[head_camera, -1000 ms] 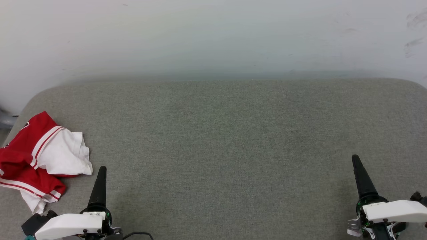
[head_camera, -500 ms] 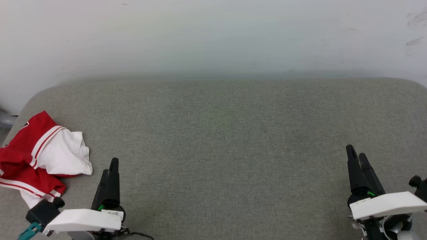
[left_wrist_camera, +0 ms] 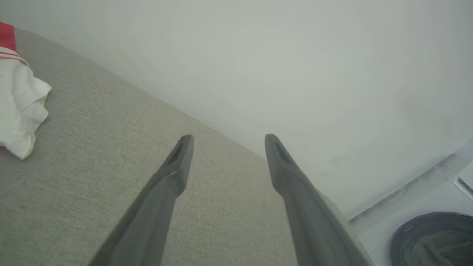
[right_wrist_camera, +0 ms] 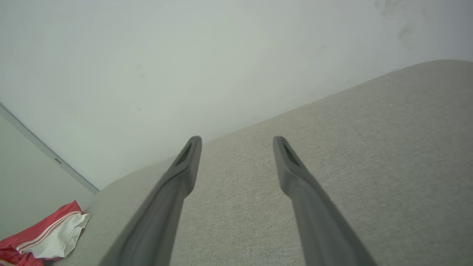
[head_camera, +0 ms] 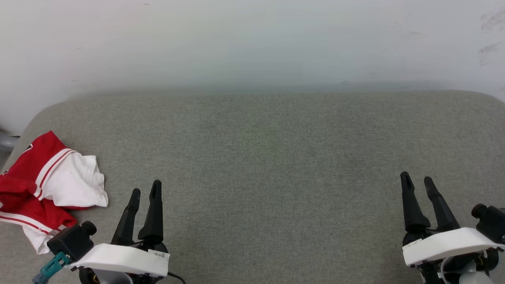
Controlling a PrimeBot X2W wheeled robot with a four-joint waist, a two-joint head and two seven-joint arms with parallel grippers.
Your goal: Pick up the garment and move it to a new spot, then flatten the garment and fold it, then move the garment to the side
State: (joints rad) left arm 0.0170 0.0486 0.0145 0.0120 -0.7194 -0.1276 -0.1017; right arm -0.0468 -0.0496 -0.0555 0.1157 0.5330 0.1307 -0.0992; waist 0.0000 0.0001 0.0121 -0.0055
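crumpled garment (head_camera: 51,185) lies beside the parted left claw (head_camera: 146,187).

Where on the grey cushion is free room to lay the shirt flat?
The grey cushion is bare from the garment at its left edge across to the right gripper, and back to the wall. Only the left corner, garment beside left gripper, is crowded.

Crumpled red-white garment (head_camera: 43,185), far left
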